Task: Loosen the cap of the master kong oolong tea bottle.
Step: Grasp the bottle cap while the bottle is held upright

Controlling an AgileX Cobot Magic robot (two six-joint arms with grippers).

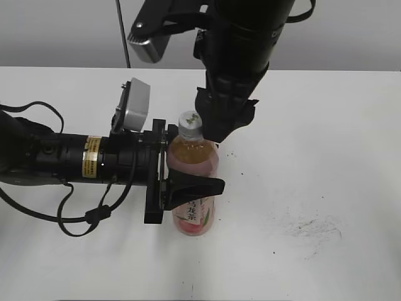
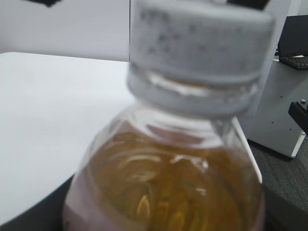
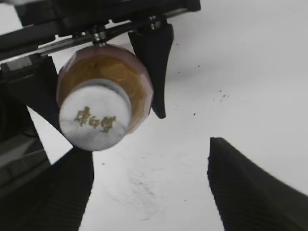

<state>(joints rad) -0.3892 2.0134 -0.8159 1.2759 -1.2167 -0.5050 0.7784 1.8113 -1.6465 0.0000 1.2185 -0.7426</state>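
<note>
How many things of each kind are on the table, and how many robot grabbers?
Bottle: 1
Cap: 1
Grippers: 2, the left gripper shut on the bottle, the right gripper open above the cap
Total: 4

This looks like a robotics lab or an office-like test room — a plain white tabletop (image 1: 326,125) stands before a bare pale wall (image 1: 62,31). In the left wrist view, past the tabletop's edge, a grey cabinet (image 2: 279,110) stands on dark carpet (image 2: 284,178), with a keyboard (image 2: 296,61) on top — workplace furnishings, nothing domestic.
</note>
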